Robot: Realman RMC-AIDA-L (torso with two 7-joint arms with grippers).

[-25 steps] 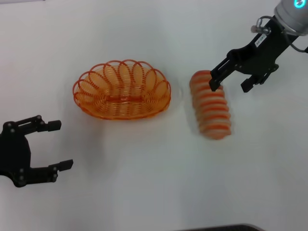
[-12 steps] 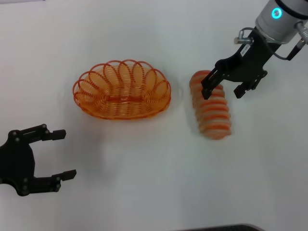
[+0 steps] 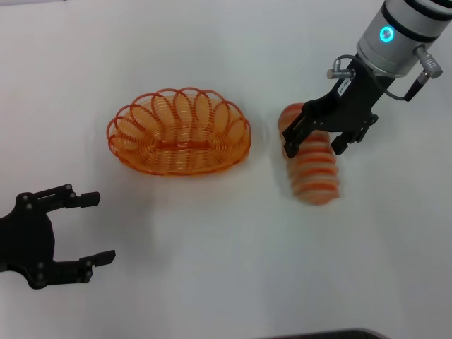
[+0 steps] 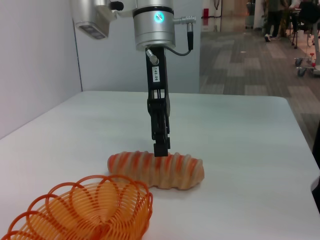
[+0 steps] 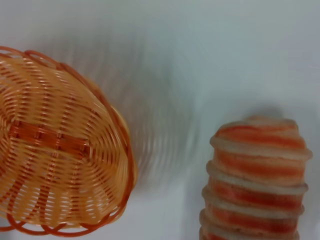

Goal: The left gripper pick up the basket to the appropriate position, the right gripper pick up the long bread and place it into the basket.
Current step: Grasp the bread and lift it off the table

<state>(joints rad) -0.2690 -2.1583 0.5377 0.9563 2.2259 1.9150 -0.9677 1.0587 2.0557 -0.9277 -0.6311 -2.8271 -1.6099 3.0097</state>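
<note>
The bread [image 3: 313, 161] lies on the table [image 3: 226, 42] at three o'clock from the basket [image 3: 179, 132], apart from it. It looks light, ribbed and perhaps squashy, so a crosswise hold at mid-length should suit. The right gripper [image 3: 313, 144] hangs over it with jaws apart, and the left gripper [image 3: 93, 227] waits spread at seven o'clock.

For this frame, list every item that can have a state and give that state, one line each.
basket: upright on the table, empty, not held.
long bread: lying flat on the table beside the basket, outside it, not gripped.
right gripper: open, above the long bread, fingers straddling it.
left gripper: open, holding nothing, apart from the basket.
table: white, bearing the basket and long bread.
</note>
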